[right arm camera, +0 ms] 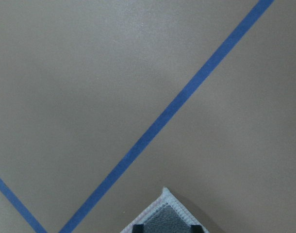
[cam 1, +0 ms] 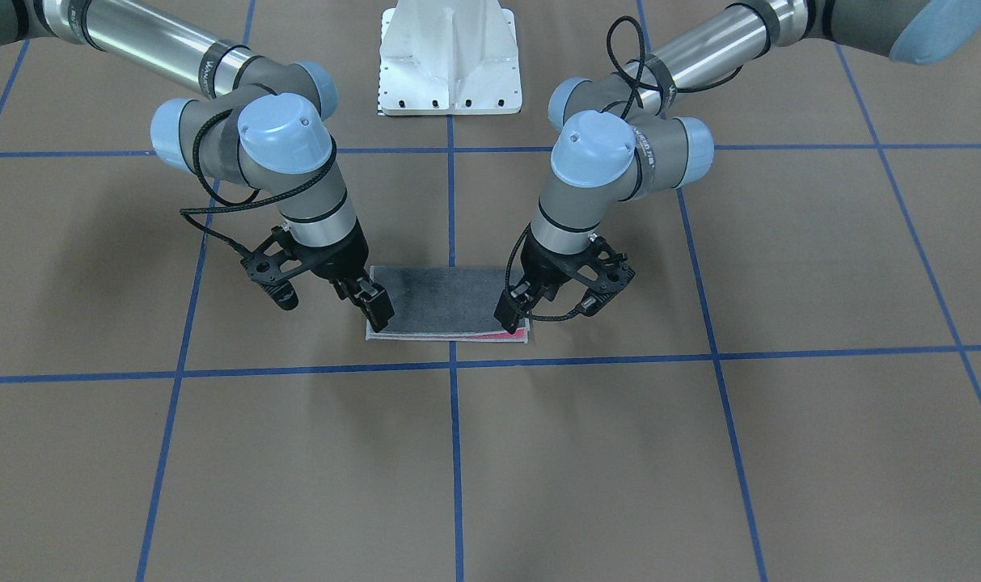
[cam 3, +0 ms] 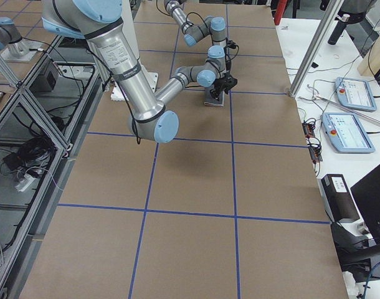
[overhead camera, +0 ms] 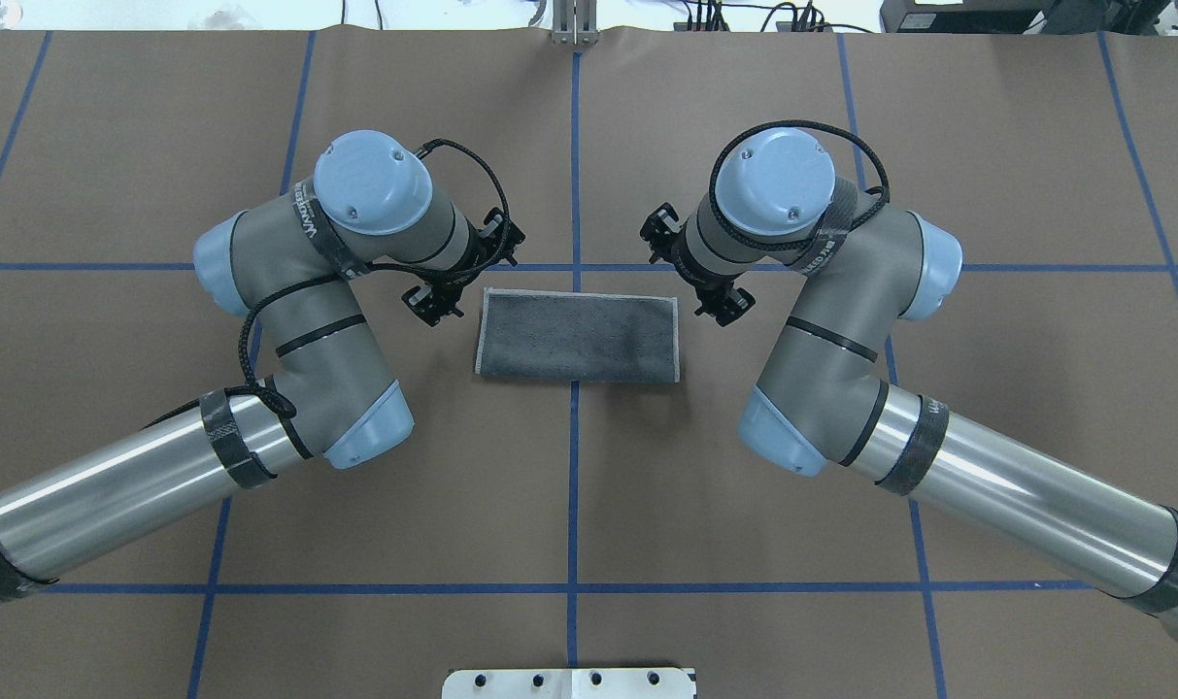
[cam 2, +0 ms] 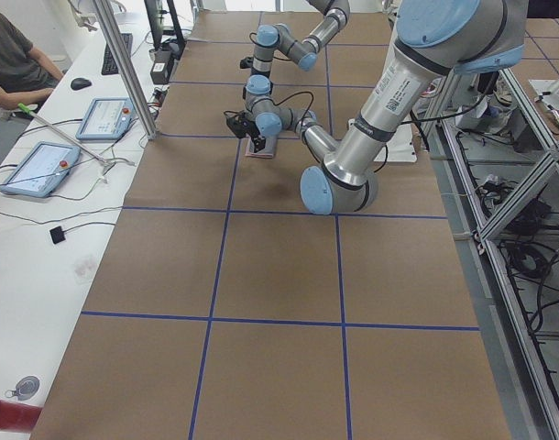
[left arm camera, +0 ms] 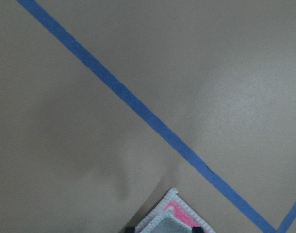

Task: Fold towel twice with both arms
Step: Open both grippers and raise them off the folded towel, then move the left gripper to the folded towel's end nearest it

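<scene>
The towel (cam 1: 446, 301) lies just above the middle of the front-facing frame, folded once into a wide, low rectangle with its dark grey face up, on the brown table (cam 1: 587, 469) marked with blue tape lines (cam 1: 455, 453). A thin strip of pink shows along its lower edge, towards the right corner, under the light grey border. In the overhead view the towel (overhead camera: 579, 335) sits at frame centre, straddling the vertical tape line just below the upper horizontal one.

The left gripper (cam 1: 513, 317), on the right side of the front-facing frame, points down at the towel's lower right corner, its slim black fingers spread apart above the cloth; the left wrist view shows that corner between two dark fingertips at the bottom edge, with pink and grey layers stacked, so it appears to hover open over the corner. The right gripper (cam 1: 374, 307), on the left of that frame, stands over the towel's lower left corner in the same way, and the right wrist view shows a grey corner with pale border between two dark tips at the bottom edge, not pinched either.

The white pedestal base (cam 1: 450, 61) stands at top centre of the front-facing frame. In the left side view a person (cam 2: 14, 60) sits in the upper left corner beside a white bench (cam 2: 32, 238) carrying tablets
</scene>
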Controlling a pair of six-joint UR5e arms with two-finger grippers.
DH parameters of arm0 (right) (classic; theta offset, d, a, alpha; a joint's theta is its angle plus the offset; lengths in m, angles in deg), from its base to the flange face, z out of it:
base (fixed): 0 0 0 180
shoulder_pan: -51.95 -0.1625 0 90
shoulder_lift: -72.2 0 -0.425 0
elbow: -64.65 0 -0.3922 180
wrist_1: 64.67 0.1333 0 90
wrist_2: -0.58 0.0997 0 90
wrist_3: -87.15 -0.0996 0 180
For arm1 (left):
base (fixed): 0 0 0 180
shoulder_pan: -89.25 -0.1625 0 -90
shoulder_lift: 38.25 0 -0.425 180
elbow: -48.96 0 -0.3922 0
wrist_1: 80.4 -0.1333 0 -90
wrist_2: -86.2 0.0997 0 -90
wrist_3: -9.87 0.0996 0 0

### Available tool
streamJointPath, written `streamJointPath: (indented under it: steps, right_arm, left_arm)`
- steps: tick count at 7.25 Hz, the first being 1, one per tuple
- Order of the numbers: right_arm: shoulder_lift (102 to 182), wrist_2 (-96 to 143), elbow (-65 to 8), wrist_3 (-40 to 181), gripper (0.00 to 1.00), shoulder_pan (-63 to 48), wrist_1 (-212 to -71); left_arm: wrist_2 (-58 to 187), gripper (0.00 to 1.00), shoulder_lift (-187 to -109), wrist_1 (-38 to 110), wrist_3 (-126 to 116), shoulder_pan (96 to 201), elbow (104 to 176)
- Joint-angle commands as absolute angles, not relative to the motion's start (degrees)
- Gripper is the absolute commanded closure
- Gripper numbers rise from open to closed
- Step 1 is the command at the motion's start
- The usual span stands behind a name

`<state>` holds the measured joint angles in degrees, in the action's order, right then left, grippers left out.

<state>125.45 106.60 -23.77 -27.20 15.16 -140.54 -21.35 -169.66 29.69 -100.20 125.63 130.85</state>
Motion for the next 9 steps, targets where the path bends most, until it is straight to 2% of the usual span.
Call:
streamJointPath:
  steps: [1, 5, 9]
  right_arm:
    - [125.8, 106.8, -24.3, -27.1, 0.00, 15.1, -140.4]
    - [130.5, 110.2, -29.7, -26.7, 0.00, 14.9, -140.5]
    - [131.3, 110.4, -29.8, -26.6, 0.00, 14.4, -140.5]
  left_arm:
    - [-21.4, 0.00, -169.8, 30.0, -101.3, 125.2, 131.4]
    - [-21.3, 0.00, -169.5, 29.9, -102.1, 121.4, 131.0]
    - [-21.3, 0.00, -169.6, 30.1, -101.8, 120.8, 130.1]
